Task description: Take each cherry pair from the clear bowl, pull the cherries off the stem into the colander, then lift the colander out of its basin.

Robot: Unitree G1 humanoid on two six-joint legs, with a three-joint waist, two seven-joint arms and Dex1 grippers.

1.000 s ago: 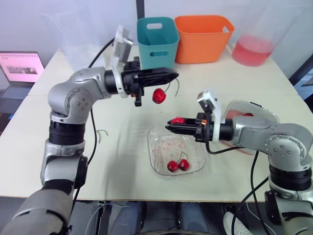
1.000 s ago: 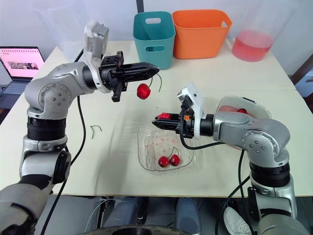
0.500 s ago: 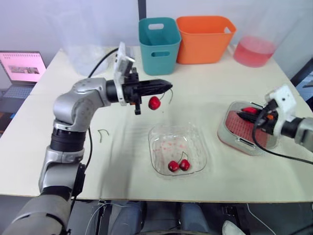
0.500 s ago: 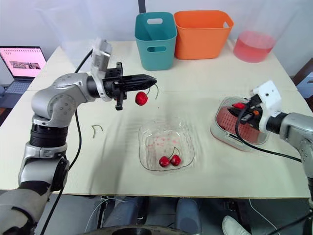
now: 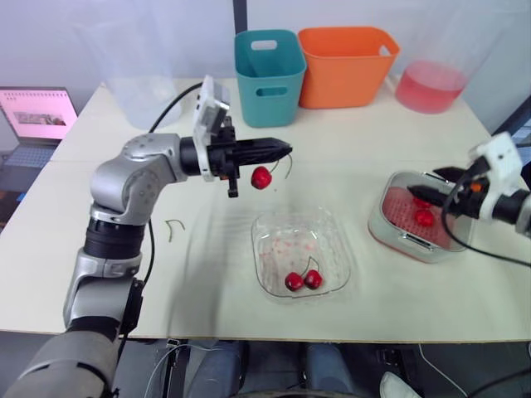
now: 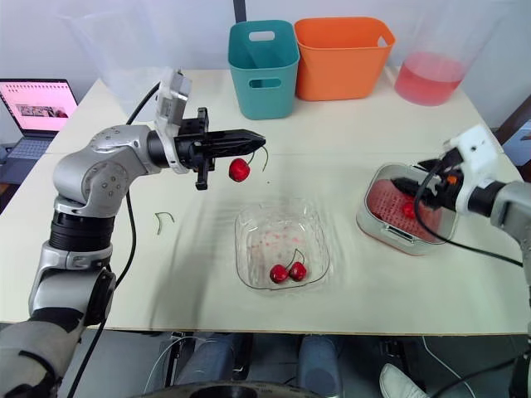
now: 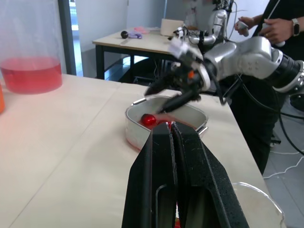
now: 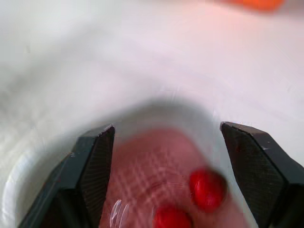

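left gripper [image 5: 285, 148] holding cherry [image 5: 261, 177], laptop [image 5: 35, 117] writing illegible

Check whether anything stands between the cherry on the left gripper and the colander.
Nothing stands on the table between the cherry and the colander. The right gripper hovers open over the colander; the clear bowl lies nearer the robot, off that line.

Pale table [image 5: 65, 258] – clear bowl [image 5: 286, 242] near the front middle, basin [image 5: 390, 236] to its right, slightly apart. Teal bin [image 5: 267, 79] and orange bin [image 5: 344, 79] side by side at the back, tub of red liquid [image 5: 429, 85] beyond them – loose stem [image 5: 174, 225] on the left.
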